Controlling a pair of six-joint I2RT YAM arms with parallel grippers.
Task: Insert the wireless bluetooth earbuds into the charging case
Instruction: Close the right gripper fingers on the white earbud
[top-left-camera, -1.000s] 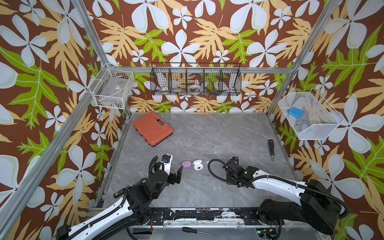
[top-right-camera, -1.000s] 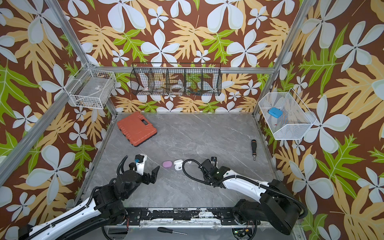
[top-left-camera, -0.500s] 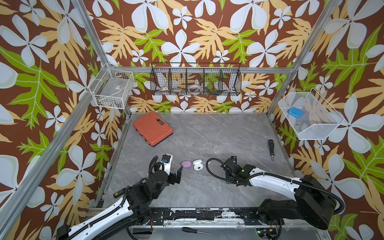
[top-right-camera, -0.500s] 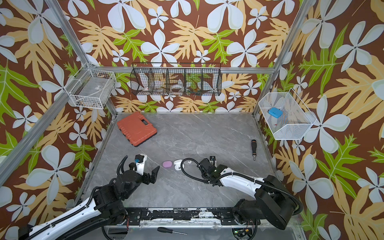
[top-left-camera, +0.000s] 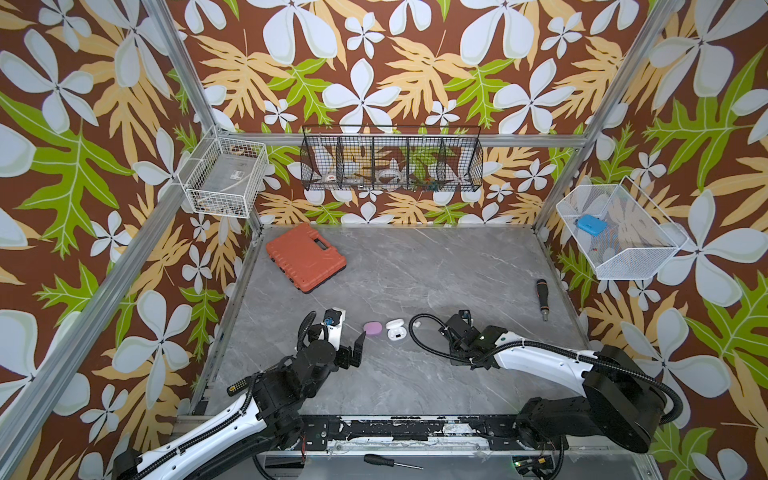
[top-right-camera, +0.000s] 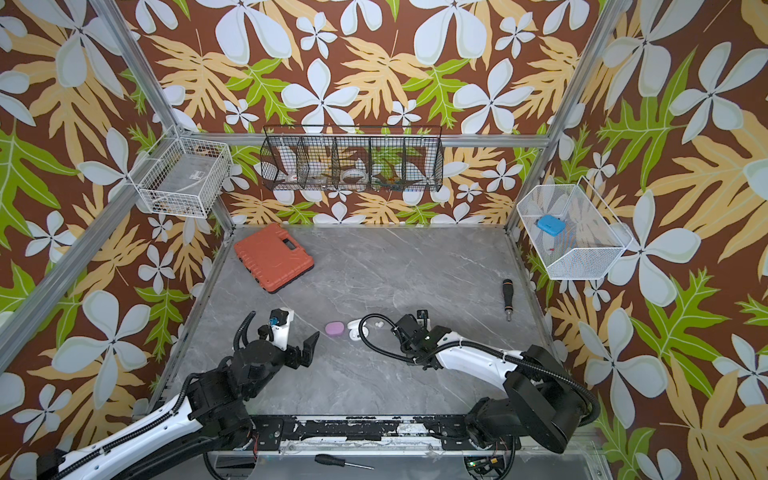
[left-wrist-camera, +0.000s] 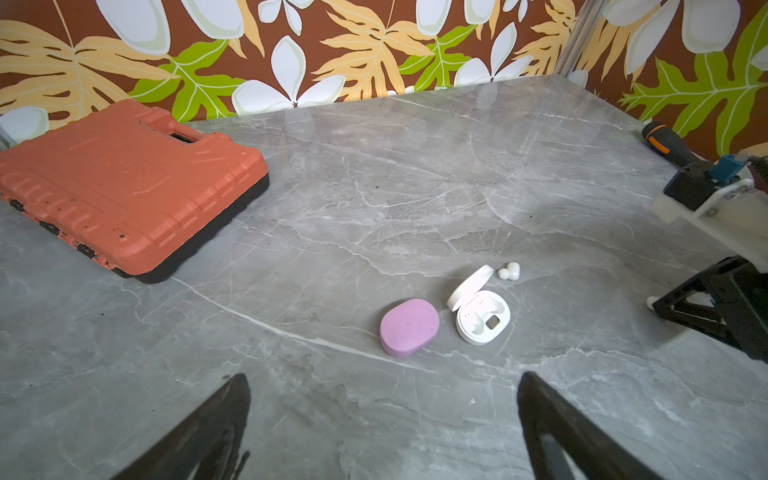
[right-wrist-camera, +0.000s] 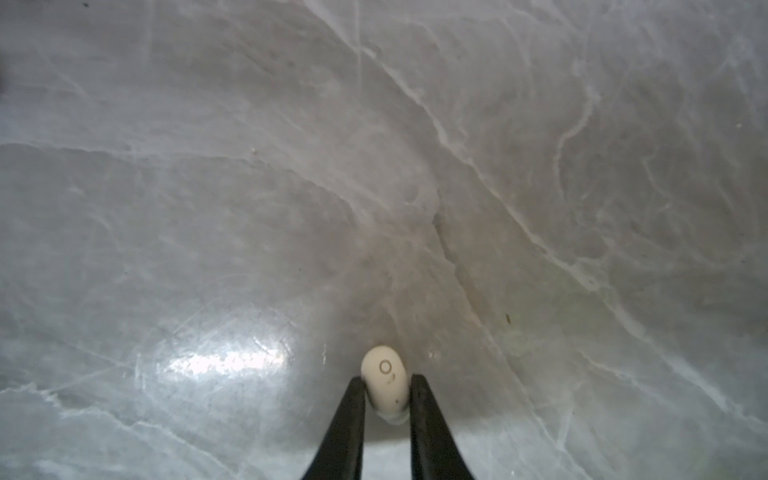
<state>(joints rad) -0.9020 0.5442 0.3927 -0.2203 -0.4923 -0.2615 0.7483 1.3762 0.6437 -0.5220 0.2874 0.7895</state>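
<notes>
A white charging case (top-left-camera: 395, 329) (top-right-camera: 355, 330) (left-wrist-camera: 482, 316) lies open on the grey table, its lid raised. A closed lilac-pink case (top-left-camera: 372, 328) (left-wrist-camera: 409, 327) sits right beside it. One white earbud (top-left-camera: 417, 323) (top-right-camera: 378, 323) (left-wrist-camera: 509, 271) lies loose just right of the open case. My right gripper (right-wrist-camera: 387, 380) (top-left-camera: 453, 334) is shut on another white earbud (right-wrist-camera: 384, 374), low over bare table to the right of the cases. My left gripper (left-wrist-camera: 384, 386) (top-left-camera: 340, 340) stands open and empty, short of the pink case. No lilac-pink earbuds show.
An orange tool case (top-left-camera: 305, 257) lies at the back left and a black-handled screwdriver (top-left-camera: 542, 297) near the right wall. Wire baskets (top-left-camera: 390, 164) hang on the walls. Another screwdriver (top-left-camera: 390, 460) lies beyond the front rail. The right arm's cable loop (top-left-camera: 415, 336) curls next to the white case.
My right gripper has drifted slightly left toward the white case, still holding the earbud. The left arm has not moved.
</notes>
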